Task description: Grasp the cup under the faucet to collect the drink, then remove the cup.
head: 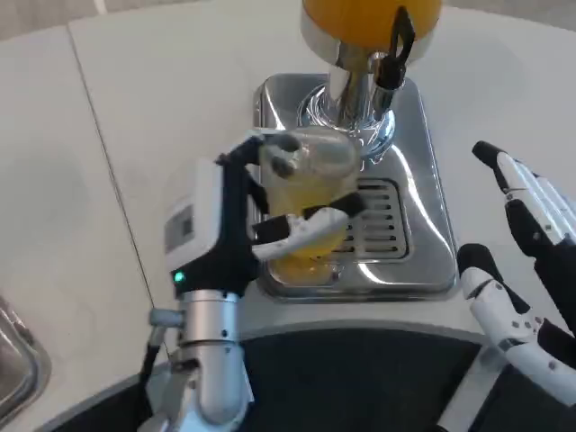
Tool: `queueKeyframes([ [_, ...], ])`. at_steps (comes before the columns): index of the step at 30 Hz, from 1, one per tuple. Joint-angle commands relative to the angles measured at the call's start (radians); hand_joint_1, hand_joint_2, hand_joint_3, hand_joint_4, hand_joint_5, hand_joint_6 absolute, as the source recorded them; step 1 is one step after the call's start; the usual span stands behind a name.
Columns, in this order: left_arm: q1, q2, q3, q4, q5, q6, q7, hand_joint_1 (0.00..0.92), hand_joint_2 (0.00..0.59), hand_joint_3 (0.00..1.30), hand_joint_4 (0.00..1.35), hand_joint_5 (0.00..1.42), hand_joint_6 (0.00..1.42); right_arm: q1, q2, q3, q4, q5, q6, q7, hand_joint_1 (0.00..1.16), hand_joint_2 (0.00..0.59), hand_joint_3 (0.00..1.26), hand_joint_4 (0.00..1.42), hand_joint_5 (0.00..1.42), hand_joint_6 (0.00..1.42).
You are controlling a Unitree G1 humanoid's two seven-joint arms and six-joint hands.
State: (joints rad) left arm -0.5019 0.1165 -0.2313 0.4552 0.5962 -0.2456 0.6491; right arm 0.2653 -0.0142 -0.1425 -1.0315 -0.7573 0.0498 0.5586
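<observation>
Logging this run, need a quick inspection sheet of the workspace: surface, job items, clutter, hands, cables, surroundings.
Surface: white table, panel seam visible.
Job's things: clear cup with yellow drink, over the drip tray; dispenser with orange drink, black tap lever.
Clutter: metal object at left edge, cut off.
Hands: left hand grips the cup; right hand holds nothing, fingers apart.
Cables: black cable on left forearm.
Surroundings: nothing seen.

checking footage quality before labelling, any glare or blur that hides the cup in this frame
Head view: the clear plastic cup of yellow drink looks soft and slightly smeared, its rim hard to trace; bright reflections streak the shiny steel drip tray and the chrome faucet; the left hand, its fingers around the cup, is fairly sharp; lighting even, shadows faint.
</observation>
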Motion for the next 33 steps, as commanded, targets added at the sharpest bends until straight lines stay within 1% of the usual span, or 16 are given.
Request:
queueKeyframes([
  [1,0.042,0.018,0.022,-0.106,-0.003,-0.011,-0.016,0.702,0.0,1.1,1.09,1.38,1.42,0.001,-0.013,0.006,-0.016,-0.001,0.012,0.002,0.07,0.556,0.0,0.0,0.0,0.0],
  [8,0.085,0.052,0.064,-0.169,-0.005,0.002,-0.043,0.716,0.0,1.1,1.07,1.38,1.42,0.006,-0.011,0.026,-0.016,-0.004,0.001,-0.001,0.06,0.559,0.0,0.0,0.0,0.0],
  [10,0.104,0.068,0.08,-0.192,-0.003,-0.002,-0.046,0.721,0.0,1.1,1.07,1.38,1.42,0.011,-0.012,0.031,-0.016,-0.005,-0.004,0.0,0.06,0.559,0.0,0.0,0.0,0.0],
  [13,0.133,0.091,0.102,-0.231,-0.001,-0.007,-0.054,0.726,0.0,1.1,1.07,1.38,1.42,0.014,-0.017,0.032,-0.016,-0.006,-0.012,-0.001,0.06,0.559,0.0,0.0,0.0,0.0],
  [15,0.154,0.105,0.115,-0.258,0.001,-0.008,-0.06,0.732,0.0,1.1,1.06,1.38,1.42,0.015,-0.027,0.031,-0.016,-0.004,-0.015,0.0,0.06,0.56,0.0,0.0,0.0,0.0],
  [18,0.184,0.124,0.123,-0.295,0.013,-0.013,-0.066,0.733,0.0,1.1,1.06,1.38,1.42,0.015,-0.045,0.033,-0.016,-0.003,-0.017,-0.001,0.06,0.56,0.0,0.0,0.0,0.0],
  [21,0.228,0.139,0.141,-0.346,0.009,-0.016,-0.078,0.739,0.0,1.1,1.05,1.38,1.42,0.018,-0.075,0.034,-0.016,-0.007,-0.024,-0.008,0.06,0.56,0.0,0.0,0.0,0.0],
  [26,0.29,0.152,0.17,-0.429,0.0,-0.025,-0.094,0.756,0.0,1.1,1.03,1.36,1.42,0.044,-0.121,0.011,-0.016,0.018,-0.031,-0.02,0.06,0.56,0.0,0.0,0.0,0.0],
  [29,0.333,0.164,0.19,-0.488,-0.005,-0.039,-0.11,0.762,0.0,1.1,1.03,1.36,1.42,0.065,-0.152,-0.002,-0.016,0.019,-0.079,-0.036,0.07,0.559,0.0,0.0,0.0,0.0],
  [33,0.388,0.169,0.215,-0.558,-0.02,-0.05,-0.137,0.767,0.0,1.1,1.03,1.36,1.42,0.086,-0.188,-0.02,-0.016,0.013,-0.152,-0.067,0.07,0.563,0.0,0.0,0.0,0.0],
])
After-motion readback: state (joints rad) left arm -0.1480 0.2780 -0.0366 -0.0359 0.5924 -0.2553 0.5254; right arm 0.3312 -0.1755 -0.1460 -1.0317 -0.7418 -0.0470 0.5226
